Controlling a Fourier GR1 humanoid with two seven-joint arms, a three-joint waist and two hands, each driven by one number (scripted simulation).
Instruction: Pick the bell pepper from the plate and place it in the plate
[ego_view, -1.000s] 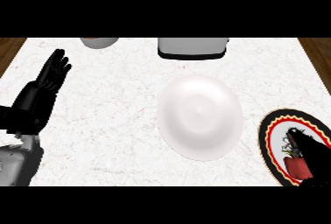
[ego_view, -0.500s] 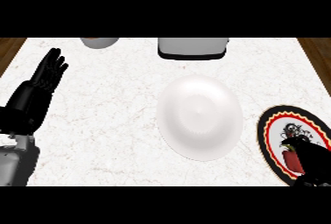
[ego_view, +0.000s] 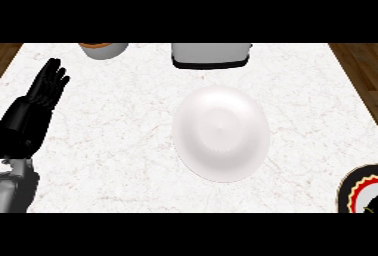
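Observation:
A plain white plate (ego_view: 221, 132) lies at the middle of the marble counter. Only an arc of a dark plate with a red and yellow patterned rim (ego_view: 359, 192) shows at the lower right corner. No bell pepper is visible. My left hand (ego_view: 37, 107) rests open at the left edge, fingers straight and pointing up the counter, well apart from both plates. Only a bit of my right hand shows, over the dark plate.
A grey appliance (ego_view: 210, 55) stands at the back, just beyond the white plate. A grey cup with a brown top (ego_view: 103, 49) sits at the back left. The counter's right edge (ego_view: 353, 80) runs along wooden floor.
The dark plate now shows farther right and lower, mostly out of view. Only a bit of the right hand still shows, and the red pepper seen on the plate before no longer shows. The left hand has barely moved.

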